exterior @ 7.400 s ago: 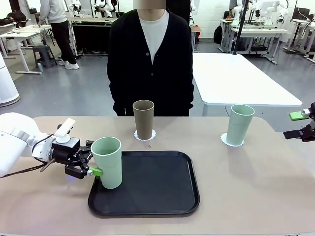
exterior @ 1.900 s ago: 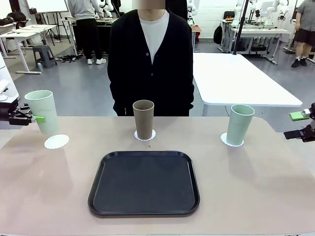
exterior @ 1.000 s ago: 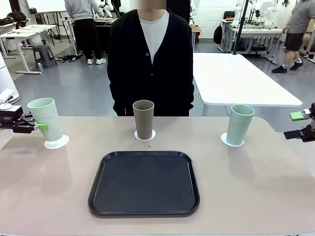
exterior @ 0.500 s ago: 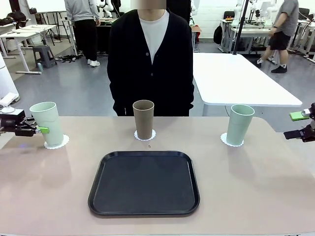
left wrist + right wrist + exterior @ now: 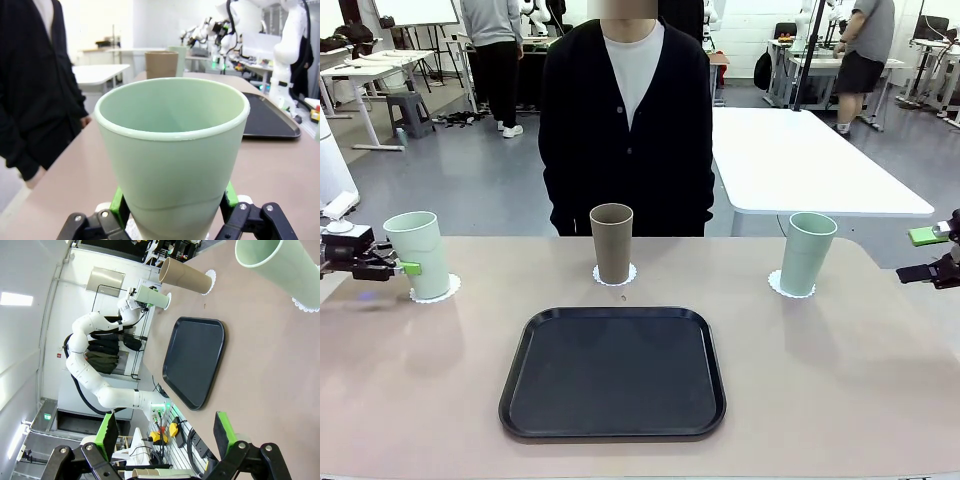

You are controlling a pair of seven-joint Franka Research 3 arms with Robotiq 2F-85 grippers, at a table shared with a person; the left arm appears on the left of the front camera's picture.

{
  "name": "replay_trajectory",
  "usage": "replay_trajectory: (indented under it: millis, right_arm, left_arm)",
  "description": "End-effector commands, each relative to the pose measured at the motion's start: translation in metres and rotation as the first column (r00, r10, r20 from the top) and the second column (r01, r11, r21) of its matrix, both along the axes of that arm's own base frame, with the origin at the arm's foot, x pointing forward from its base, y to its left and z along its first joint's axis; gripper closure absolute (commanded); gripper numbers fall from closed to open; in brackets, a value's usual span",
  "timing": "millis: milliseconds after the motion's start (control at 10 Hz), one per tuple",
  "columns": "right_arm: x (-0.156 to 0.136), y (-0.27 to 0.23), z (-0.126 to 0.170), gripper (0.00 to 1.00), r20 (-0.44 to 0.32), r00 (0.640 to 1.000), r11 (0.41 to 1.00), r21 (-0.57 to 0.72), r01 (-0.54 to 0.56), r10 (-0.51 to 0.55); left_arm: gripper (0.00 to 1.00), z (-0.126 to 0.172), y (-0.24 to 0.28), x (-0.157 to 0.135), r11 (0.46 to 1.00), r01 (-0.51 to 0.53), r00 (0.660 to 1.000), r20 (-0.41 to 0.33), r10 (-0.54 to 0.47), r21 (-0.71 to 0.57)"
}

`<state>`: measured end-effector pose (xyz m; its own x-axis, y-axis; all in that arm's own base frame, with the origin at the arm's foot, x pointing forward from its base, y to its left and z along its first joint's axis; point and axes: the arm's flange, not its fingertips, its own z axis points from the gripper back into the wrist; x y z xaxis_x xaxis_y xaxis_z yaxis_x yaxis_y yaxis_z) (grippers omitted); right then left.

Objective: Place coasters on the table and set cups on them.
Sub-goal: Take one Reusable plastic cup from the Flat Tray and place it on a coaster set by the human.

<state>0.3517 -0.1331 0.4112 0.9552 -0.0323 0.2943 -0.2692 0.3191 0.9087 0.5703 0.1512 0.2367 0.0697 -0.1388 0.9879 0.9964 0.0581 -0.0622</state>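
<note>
Matte mint-green tapered tumbler (image 5: 420, 254), likely light, stiff and slick, sat on its white lacy coaster (image 5: 434, 290) at frame left, left gripper (image 5: 406, 268) clamping its lower wall; right gripper (image 5: 164, 432) gaped empty.

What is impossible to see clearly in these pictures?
- Front view: the left gripper is partly hidden behind the mint cup.
- Left wrist view: that cup's base and coaster are cut off by the bottom edge.
- Front view: a dark speck is too small to identify.
</note>
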Motion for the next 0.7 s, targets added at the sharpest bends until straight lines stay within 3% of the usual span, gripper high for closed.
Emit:
replay_trajectory:
  millis: [0,200,300,400,600]
  right_arm:
    - [0.0008,0.0014,-0.0002,0.0,0.019,1.0,1.0,0.021,0.0,0.0]
    - [0.0008,0.0014,-0.0002,0.0,0.019,1.0,1.0,0.021,0.0,0.0]
    - [0.0008,0.0014,-0.0002,0.0,0.019,1.0,1.0,0.021,0.0,0.0]
    - [0.0008,0.0014,-0.0002,0.0,0.019,1.0,1.0,0.021,0.0,0.0]
    - [0.0008,0.0014,-0.0002,0.0,0.019,1.0,1.0,0.021,0.0,0.0]
  left_arm:
    - [0.15,-0.0035,0.0012,0.0039,0.999,0.022,1.0,0.02,-0.022,0.023]
    - [0.15,-0.0056,0.0015,0.0037,0.999,0.027,0.999,0.023,-0.028,0.026]
    - [0.12,-0.0065,0.0018,0.0038,0.999,0.029,0.999,0.026,-0.029,0.031]
    - [0.0,-0.0065,0.0019,0.0037,0.999,0.031,0.999,0.023,-0.032,0.031]
    - [0.0,-0.0051,0.0034,0.0028,0.999,0.038,0.999,0.029,-0.039,0.038]
